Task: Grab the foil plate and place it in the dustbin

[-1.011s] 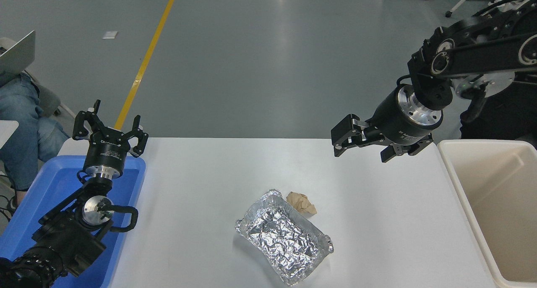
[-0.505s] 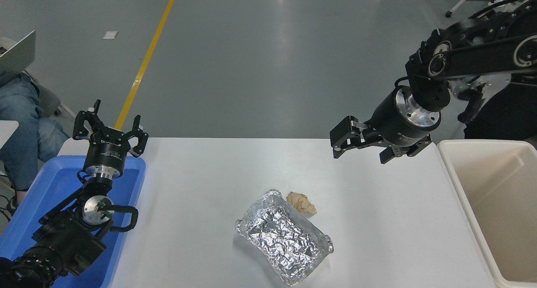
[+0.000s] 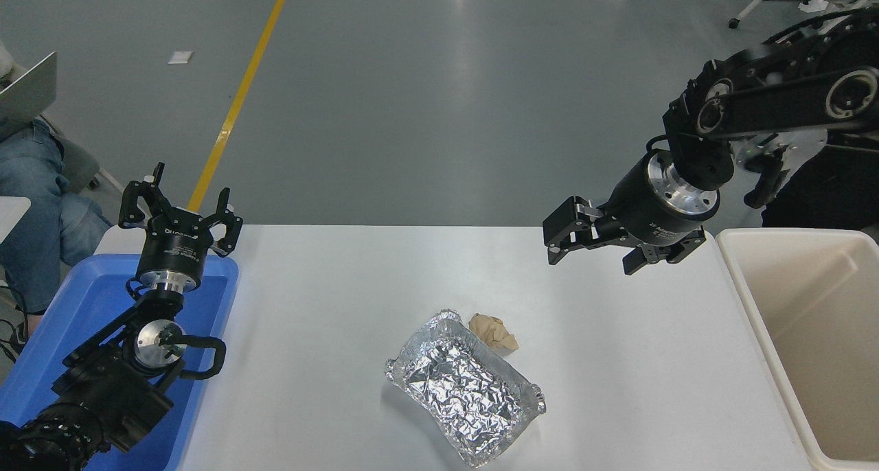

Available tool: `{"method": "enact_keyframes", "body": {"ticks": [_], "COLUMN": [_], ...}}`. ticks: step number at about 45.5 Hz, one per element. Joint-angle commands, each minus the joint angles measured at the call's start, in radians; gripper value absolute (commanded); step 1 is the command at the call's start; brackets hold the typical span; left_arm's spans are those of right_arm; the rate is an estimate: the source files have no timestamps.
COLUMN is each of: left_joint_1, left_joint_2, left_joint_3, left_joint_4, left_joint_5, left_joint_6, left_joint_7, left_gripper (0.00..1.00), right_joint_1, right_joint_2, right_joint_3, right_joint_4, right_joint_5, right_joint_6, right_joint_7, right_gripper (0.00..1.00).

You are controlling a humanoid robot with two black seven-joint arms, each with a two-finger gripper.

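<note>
Black right hand (image 3: 592, 250) spread, raised well above foil plate (image 3: 465, 387)

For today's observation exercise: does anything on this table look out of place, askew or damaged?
The foil plate lies askew, diagonal to the table edges, its foil heavily crinkled. A crumpled tan paper ball sits at its far corner like stray litter. Nothing is spilled; the dustbin stands upright at the right.

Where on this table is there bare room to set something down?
Bare patches: between the blue tray and foil plate, and between the plate and dustbin. It is crowded only where the paper ball sits beside the plate's far corner.
</note>
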Motion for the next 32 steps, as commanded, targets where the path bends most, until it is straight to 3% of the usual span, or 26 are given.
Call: {"method": "enact_keyframes", "body": {"ticks": [1,32], "left_joint_1": [0.000,0.000], "left_joint_2": [0.001,0.001], "left_joint_3": [0.000,0.000], "left_joint_4": [-0.001,-0.001], "left_joint_5": [0.000,0.000], "left_joint_6": [0.000,0.000], "left_joint_7": [0.000,0.000], "left_gripper": [0.99,0.99], "right_joint_1": [-0.008,-0.066], "right_joint_2": [0.011,0.015], "right_joint_3": [0.007,0.048], "right_joint_4": [-0.013,-0.013], "right_joint_5": [0.008,0.000], "right_joint_6": [0.000,-0.011], "right_joint_7": [0.000,0.002], "right_gripper": [1.00,1.00]}}
